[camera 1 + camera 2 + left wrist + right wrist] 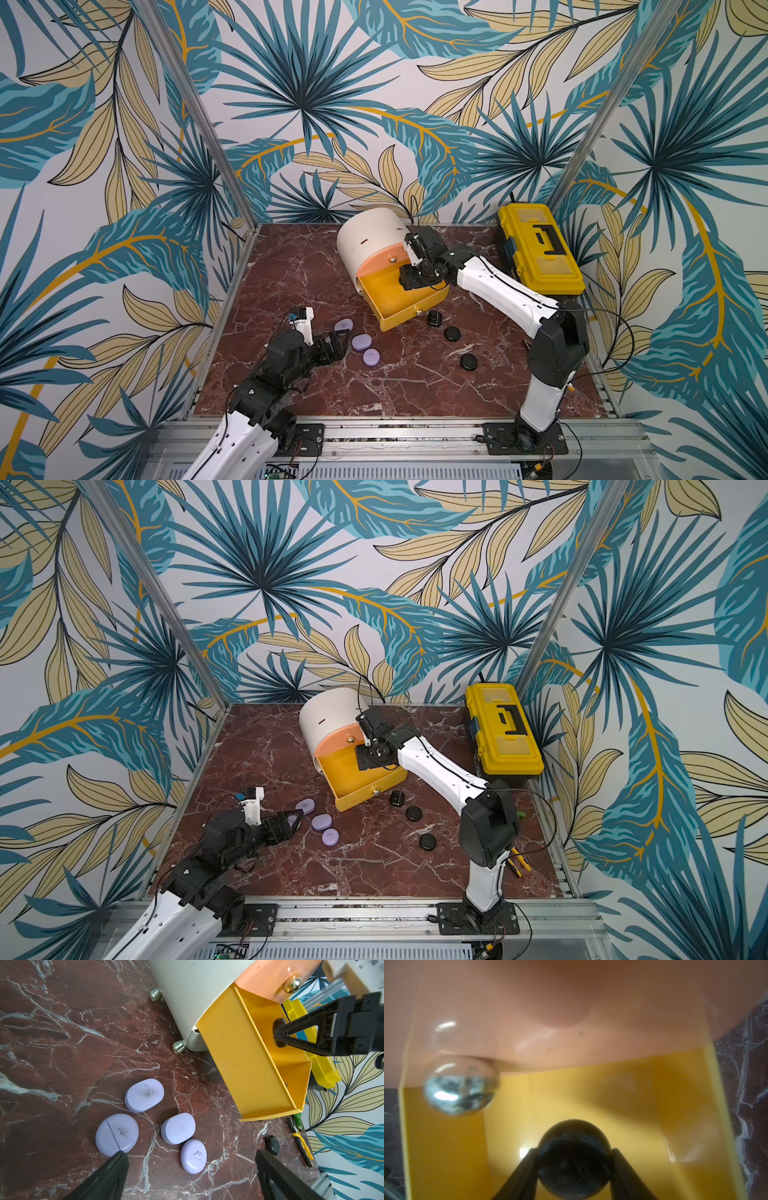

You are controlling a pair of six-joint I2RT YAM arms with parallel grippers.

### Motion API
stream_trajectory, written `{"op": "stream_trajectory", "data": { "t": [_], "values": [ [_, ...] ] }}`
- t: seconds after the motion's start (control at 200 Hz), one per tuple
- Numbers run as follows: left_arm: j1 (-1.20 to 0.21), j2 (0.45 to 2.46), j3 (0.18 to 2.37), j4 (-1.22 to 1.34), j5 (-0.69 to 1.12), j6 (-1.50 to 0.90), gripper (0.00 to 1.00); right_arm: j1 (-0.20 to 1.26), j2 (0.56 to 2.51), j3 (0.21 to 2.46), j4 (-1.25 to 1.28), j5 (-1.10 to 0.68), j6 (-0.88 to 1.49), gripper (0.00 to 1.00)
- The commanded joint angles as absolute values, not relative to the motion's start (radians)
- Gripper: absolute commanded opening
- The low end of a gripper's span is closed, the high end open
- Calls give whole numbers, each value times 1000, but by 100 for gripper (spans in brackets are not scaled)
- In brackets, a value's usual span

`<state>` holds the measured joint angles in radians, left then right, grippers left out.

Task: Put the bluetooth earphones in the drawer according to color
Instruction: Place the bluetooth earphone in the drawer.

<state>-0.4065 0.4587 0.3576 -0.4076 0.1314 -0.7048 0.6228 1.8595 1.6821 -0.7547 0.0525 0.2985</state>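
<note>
Since the lilac earphone cases [178,1128] lie on its side of the marble tabletop [415,386], left gripper [338,343]: hangs low just beside them, jaws spread wide and empty, likely set to straddle one.
lilac earphone cases: four, loose on the marble, close together, outside any drawer; probably meant for a drawer of their own.
Black earphone cases [452,333]: three on the marble just in front of the yellow drawer, within the right arm's reach.
Yellow drawer [386,295]: pulled well out so a case can be lowered in from above; the floor that shows looks bare.
Right gripper [574,1151]: half-closed, pinching a black case [573,1136] by its rounded sides over the drawer floor. Whether it touches the floor I cannot tell.
Peach drawer [380,259]: shut above, leaving the yellow tray unblocked.
Cream cabinet [365,232]: at the back, front angled toward the arms.
Toolbox [536,249]: far corner, closed, no part in this.
</note>
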Motion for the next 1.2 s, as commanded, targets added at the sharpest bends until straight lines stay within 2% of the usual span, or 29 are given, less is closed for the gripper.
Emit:
{"op": "stream_trajectory", "data": {
  "t": [0.0,0.215,0.401,0.586,0.916,1.197],
  "values": [
    [-404,446,333,-400,124,-700,100,625,1902,1714,-772,104,273,54],
    [-405,439,335,-408,130,-699,100,625,1951,1736,-771,133,278,55],
    [-404,423,337,-425,127,-699,100,624,1944,1725,-773,130,282,65],
    [-408,420,349,-432,141,-694,100,625,1913,1724,-778,119,286,66],
    [-457,443,380,-458,132,-684,100,624,1701,1663,-783,88,321,72],
    [-541,487,377,-417,105,-713,100,623,1470,1432,-772,144,362,76]
  ]
}}
